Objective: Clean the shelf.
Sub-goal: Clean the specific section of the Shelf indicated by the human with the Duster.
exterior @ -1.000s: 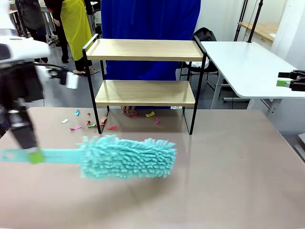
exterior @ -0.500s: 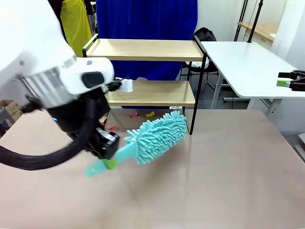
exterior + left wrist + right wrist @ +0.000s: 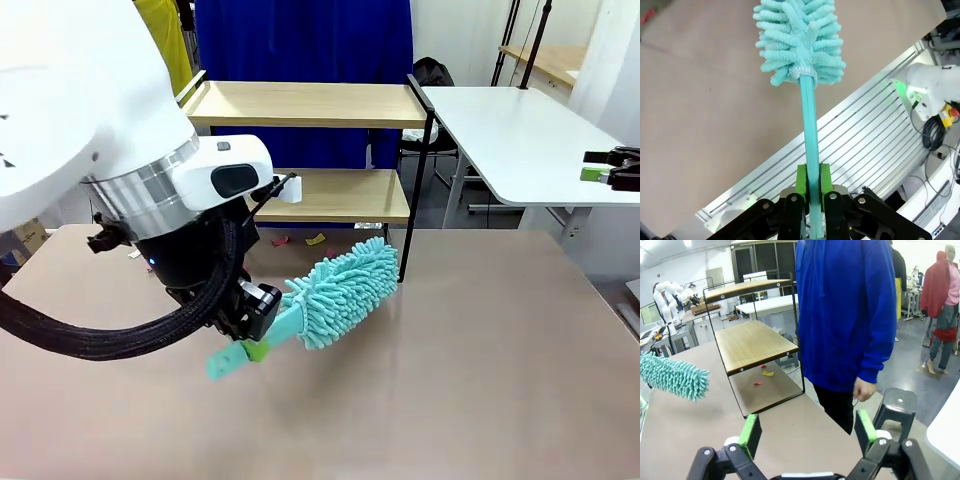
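- We judge the task to be already under way: the cleaning implement is in hand, but it is not on the shelf (image 3: 310, 104).
- The shelf stands at the far side of the bench (image 3: 480, 360), in front of a person in a blue top (image 3: 300, 40). Its upper board and lower board (image 3: 330, 195) sit in the thin black frame.
- The left tool (image 3: 258, 348) is clamped on the flat turquoise handle (image 3: 809, 125) of a fluffy duster (image 3: 340, 290), with the green pads (image 3: 801, 179) pressed on either side of the handle.
- The duster head points up and away towards the shelf. Its tip is near the right front leg (image 3: 405, 250), low over the bench and below the lower board. It touches neither board, and we cannot tell whether it brushes the bench.
- Both boards look bare from here, so we see no sign either way of wiping done on them.
- Small coloured scraps (image 3: 315, 239) lie on the bench beneath the lower board, between the legs. They are probably the dirt to be dealt with, and others have already been swept out past the left legs.
- The right tool (image 3: 807, 432) has its pads well apart and holds nothing. It looks at the shelf from the side and takes no part.
- What we think is left is mainly sweeping out the few scraps underneath.
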### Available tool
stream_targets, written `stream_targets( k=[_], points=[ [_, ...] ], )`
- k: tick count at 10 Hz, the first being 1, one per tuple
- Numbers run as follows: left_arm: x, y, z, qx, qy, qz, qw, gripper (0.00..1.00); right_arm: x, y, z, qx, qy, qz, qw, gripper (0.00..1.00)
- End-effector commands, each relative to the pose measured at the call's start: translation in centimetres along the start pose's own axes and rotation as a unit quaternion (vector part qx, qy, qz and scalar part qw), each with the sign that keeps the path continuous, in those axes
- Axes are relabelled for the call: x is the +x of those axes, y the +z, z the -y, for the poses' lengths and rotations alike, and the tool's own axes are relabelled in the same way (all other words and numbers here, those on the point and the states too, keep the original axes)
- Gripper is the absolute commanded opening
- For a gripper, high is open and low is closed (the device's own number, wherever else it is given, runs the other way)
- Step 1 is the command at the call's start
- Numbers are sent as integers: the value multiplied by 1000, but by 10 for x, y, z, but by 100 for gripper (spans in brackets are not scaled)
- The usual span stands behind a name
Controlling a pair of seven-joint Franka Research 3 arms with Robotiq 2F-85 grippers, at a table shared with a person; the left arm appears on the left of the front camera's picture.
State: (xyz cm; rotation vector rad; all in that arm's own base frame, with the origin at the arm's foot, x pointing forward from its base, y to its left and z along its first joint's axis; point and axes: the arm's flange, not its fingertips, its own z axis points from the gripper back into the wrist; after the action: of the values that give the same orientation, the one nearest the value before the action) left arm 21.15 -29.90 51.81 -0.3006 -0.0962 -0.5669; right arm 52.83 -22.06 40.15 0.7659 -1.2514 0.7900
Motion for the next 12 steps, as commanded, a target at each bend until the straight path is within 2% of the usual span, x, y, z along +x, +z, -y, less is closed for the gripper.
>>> stream_targets(
  k=[1,2,3,4,5,8,9,12],
  points=[
    [2,-6,2,0,1,-2,1000,13,3,-2,-2,2,3,1,1000,100],
    [8,-21,24,51,17,31,998,13,3,-2,-2,2,3,1,1000,100],
    [14,-34,38,46,40,63,996,13,3,-2,-2,2,3,1,1000,100],
    [23,-45,42,74,64,79,992,13,3,-2,-2,2,3,1,1000,100],
    [33,-61,45,79,86,74,990,13,3,-2,-2,2,3,1,1000,100],
    [64,-101,47,61,121,60,989,13,3,-2,-2,2,3,1,1000,100],
    [80,-114,48,58,137,91,985,13,3,-2,-2,2,3,1,1000,100],
    [112,-147,50,23,176,135,975,13,3,-2,-2,2,3,1,1000,100]
  ],
)
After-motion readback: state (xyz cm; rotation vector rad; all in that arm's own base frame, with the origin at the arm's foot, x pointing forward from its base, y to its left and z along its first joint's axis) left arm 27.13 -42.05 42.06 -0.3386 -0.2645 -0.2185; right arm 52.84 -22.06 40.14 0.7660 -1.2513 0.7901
